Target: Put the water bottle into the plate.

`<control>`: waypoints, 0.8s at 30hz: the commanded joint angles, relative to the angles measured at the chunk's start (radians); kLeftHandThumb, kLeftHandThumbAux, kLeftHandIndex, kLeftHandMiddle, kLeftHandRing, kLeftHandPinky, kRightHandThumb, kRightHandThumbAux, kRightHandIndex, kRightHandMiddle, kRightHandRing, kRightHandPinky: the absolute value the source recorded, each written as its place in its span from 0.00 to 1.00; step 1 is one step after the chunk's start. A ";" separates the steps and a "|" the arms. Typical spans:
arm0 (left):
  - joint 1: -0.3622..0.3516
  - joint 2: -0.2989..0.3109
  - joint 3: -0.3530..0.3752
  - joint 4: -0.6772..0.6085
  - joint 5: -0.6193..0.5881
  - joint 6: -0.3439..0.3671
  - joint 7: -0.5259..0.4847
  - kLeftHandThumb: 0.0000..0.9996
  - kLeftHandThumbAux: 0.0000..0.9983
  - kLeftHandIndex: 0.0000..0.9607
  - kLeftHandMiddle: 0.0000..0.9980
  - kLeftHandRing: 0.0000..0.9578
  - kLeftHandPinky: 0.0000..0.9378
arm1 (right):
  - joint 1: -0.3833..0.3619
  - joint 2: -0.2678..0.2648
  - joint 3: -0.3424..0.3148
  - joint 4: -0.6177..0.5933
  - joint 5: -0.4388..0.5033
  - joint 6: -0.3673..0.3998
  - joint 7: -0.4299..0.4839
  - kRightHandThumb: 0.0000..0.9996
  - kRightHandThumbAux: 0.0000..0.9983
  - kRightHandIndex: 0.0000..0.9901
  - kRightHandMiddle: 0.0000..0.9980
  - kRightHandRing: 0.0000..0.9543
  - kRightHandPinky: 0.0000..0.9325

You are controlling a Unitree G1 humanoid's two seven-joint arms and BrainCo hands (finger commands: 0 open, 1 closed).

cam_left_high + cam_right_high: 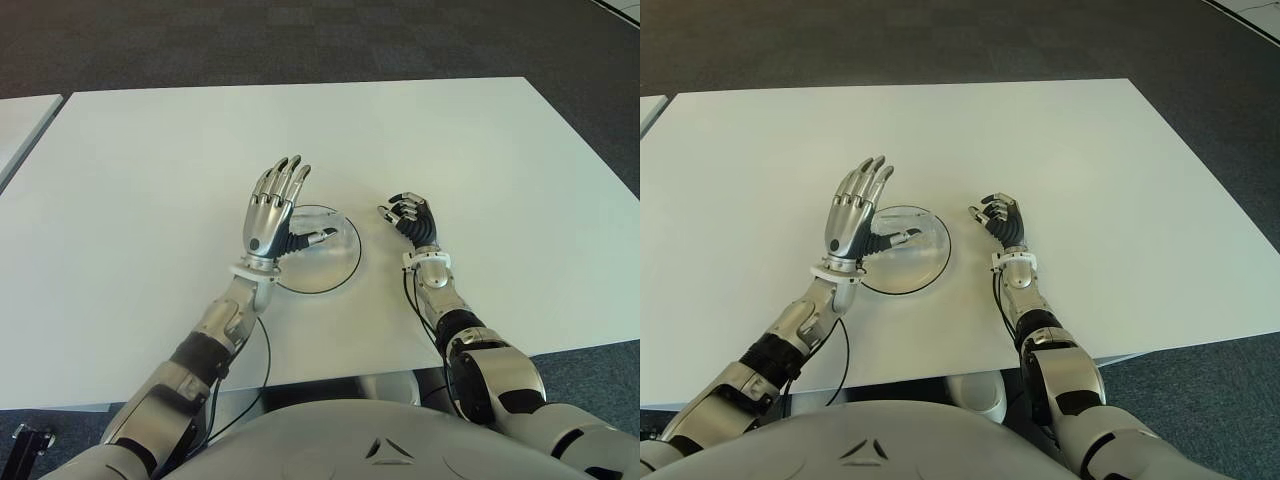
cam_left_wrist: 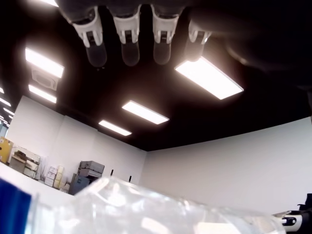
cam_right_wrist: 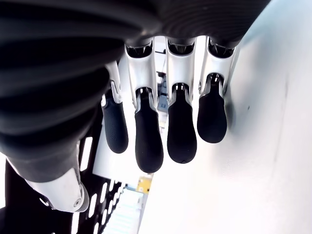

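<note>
White table (image 1: pixel 480 160) fills most of the frame; dark carpet (image 1: pixel 300 40) along the top edge and at lower right. A second white surface (image 1: pixel 20 125) cuts into the upper left corner.

Plate (image 1: pixel 345 265), clear with a dark rim, sits at centre frame. The bottle (image 1: pixel 325 240) lies on its side in the plate, clear plastic, hard to make out from above. In the left wrist view it shows close beneath the palm as a transparent body (image 2: pixel 146 209) with a blue patch at the lower left corner.

Left hand (image 1: pixel 275 210) stands over the plate's left part, fingers (image 1: pixel 290 180) stretched straight and together, thumb reaching across the bottle; whether the thumb touches it I cannot tell. It grips nothing. The hand and wrist cover the plate's left rim.

Right hand (image 1: pixel 412 222) shows just right of the plate, apart from it, fingers (image 3: pixel 181 126) curled inward and holding nothing. A black cable (image 1: pixel 262 350) loops from the left forearm over the table's near edge.
</note>
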 commanded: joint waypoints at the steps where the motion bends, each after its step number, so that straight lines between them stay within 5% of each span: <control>1: 0.025 0.001 0.021 0.012 -0.029 -0.007 0.024 0.03 0.29 0.00 0.00 0.00 0.00 | 0.025 0.004 -0.003 0.024 0.000 0.039 0.001 0.71 0.73 0.44 0.65 0.69 0.70; 9: 0.068 -0.007 0.058 -0.026 -0.079 -0.012 0.020 0.06 0.32 0.00 0.00 0.00 0.00 | 0.024 0.005 -0.002 0.025 -0.002 0.038 -0.002 0.71 0.73 0.44 0.65 0.69 0.69; 17: 0.099 -0.052 0.127 0.014 -0.205 -0.106 0.081 0.04 0.42 0.00 0.00 0.00 0.00 | 0.024 0.006 0.000 0.023 -0.003 0.033 -0.005 0.71 0.73 0.44 0.65 0.69 0.69; 24: 0.151 -0.069 0.220 0.013 -0.435 -0.160 -0.099 0.00 0.46 0.00 0.00 0.00 0.00 | 0.023 0.005 -0.001 0.024 -0.002 0.038 0.000 0.71 0.73 0.44 0.65 0.69 0.70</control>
